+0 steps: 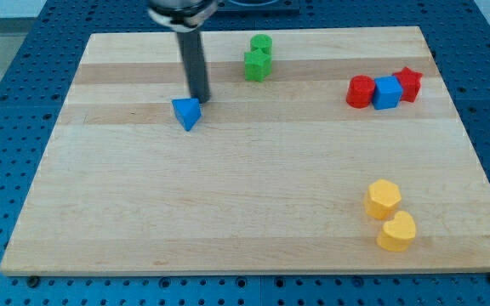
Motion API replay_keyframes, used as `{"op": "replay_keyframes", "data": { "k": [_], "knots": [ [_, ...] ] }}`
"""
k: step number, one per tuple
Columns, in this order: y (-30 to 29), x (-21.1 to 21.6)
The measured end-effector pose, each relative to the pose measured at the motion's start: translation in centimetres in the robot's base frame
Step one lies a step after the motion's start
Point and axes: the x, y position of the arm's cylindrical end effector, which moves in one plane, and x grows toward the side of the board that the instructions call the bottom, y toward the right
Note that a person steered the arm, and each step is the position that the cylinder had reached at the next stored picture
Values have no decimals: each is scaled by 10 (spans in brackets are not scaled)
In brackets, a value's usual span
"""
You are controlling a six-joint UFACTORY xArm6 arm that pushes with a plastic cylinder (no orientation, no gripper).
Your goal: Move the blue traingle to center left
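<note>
The blue triangle lies on the wooden board, left of centre and toward the view's top. My tip stands just to the upper right of the blue triangle, touching or almost touching its top right edge. The dark rod rises from there to the view's top edge.
Two green blocks sit together at the top centre. A red cylinder, a blue cube and a red star-like block form a row at the top right. Two yellow blocks sit at the bottom right.
</note>
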Motion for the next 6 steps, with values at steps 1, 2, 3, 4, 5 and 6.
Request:
{"op": "replay_keyframes", "data": {
  "k": [1,2,3,4,5,6],
  "knots": [
    [23,33],
    [20,38],
    [13,36],
    [-6,35],
    [-34,35],
    [-60,35]
  ]
}}
